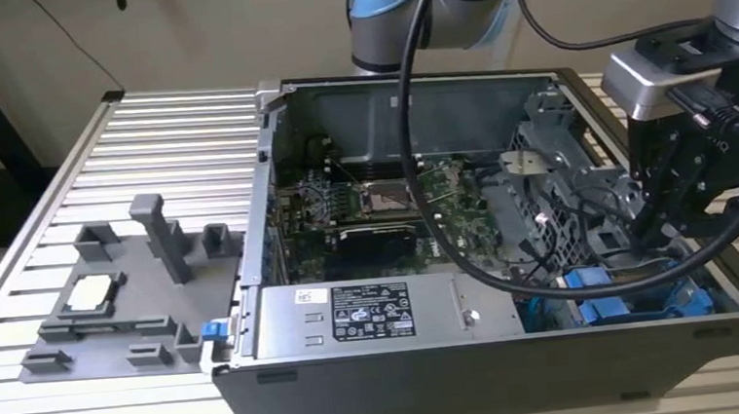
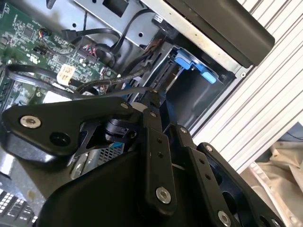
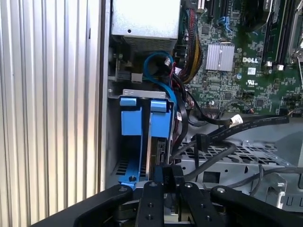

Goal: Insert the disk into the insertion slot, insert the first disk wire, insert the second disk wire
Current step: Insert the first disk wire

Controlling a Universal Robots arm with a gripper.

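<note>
1. At the exterior view's left, a grey fixture tray point(image 1: 116, 313) lies on the slatted table point(image 1: 169, 133), well apart from the work. It plays no part in this step.
2. In the middle stands the open black computer case point(image 1: 486, 384), with the labelled power-supply box point(image 1: 364, 315) at its near wall and the motherboard point(image 1: 383, 206) behind it.
3. Further right, at the case's near corner, is the insertion slot point(image 1: 630, 298), marked by its blue rails. In the first wrist view the disk point(image 3: 159, 108) stands on edge inside it. Its blue carrier looks level with the bay frame, so I judge the disk to be seated.
4. At the exterior view's right, the gripper point(image 1: 658, 236) reaches down into the case, just beside the slot. The claw is pressed nearly together. A black wire point(image 3: 208, 161) curves right up to its tip, so it seems to pinch that wire's end, though the plug itself is hidden.
5. The step in hand looks like a disk wire insertion. To do it well:
   - Hold the plug square to the disk's exposed edge, with its keyed side matched to the socket.
   - Press along the socket's own line and do not rock the plug.
   - Keep the grip firm enough that the plug does not twist.
   - Keep the loose black cables and the blue cable point(image 3: 158, 66) out from between plug and socket, since a snagged loop could pull the plug crooked.
</note>
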